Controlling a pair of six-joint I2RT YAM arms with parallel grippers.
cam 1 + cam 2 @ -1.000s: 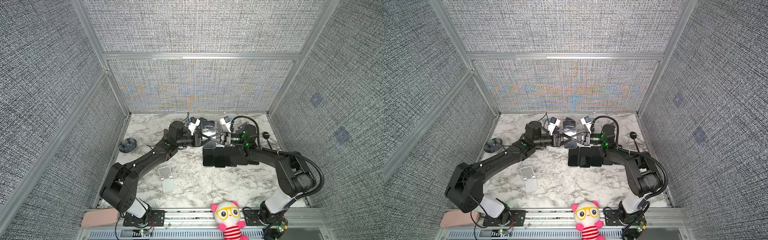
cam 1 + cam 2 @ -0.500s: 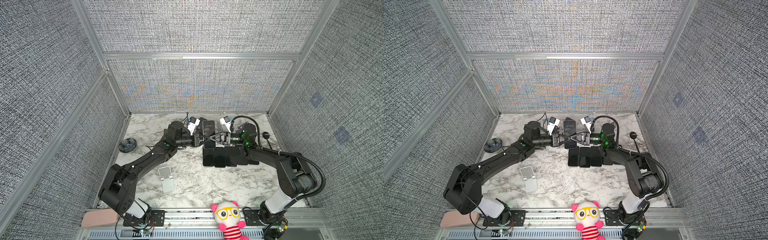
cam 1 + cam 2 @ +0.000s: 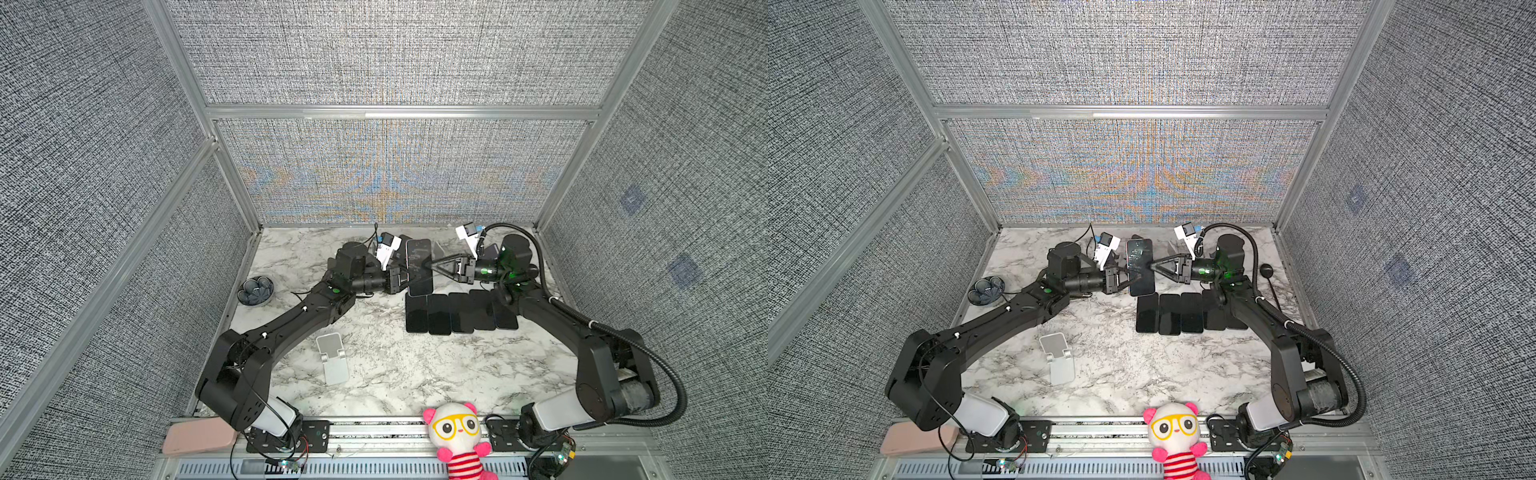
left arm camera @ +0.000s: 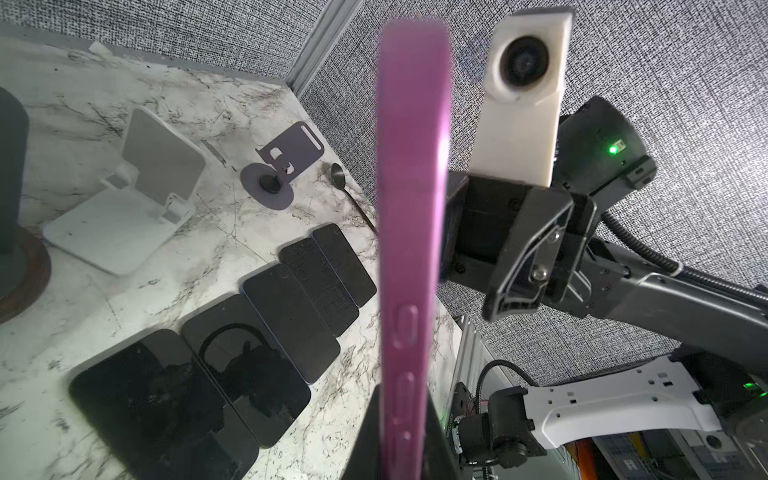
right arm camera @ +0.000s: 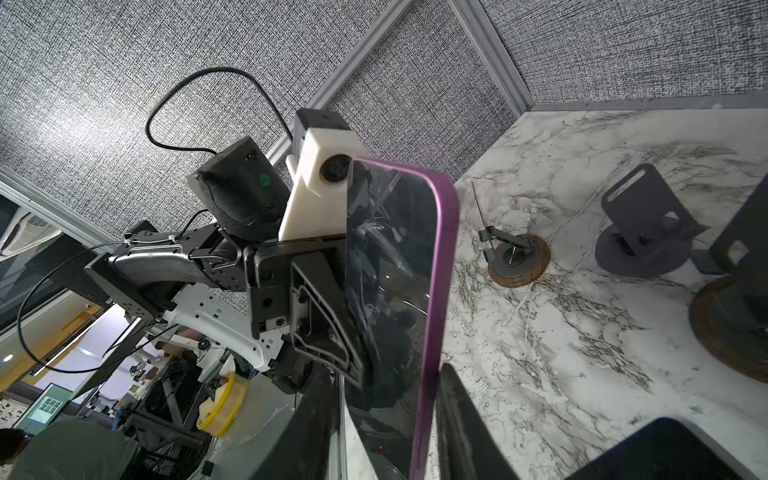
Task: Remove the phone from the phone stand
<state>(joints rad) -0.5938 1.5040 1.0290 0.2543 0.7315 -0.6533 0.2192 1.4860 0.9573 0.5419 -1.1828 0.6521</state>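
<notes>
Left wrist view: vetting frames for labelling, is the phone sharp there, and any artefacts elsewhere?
Left wrist view: phone edge soft at one end, sharper at its buttons. Right wrist view: screen mirrors the surroundings. In both top views: colour moiré on the back wall.

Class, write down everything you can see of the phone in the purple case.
The phone has a glossy dark screen and a matte purple case with side buttons. It hangs clear of the marble table, tilted screen-up, near the row of dark phones. The left gripper is shut on one long edge; the right gripper straddles the opposite edge, grip unclear.
</notes>
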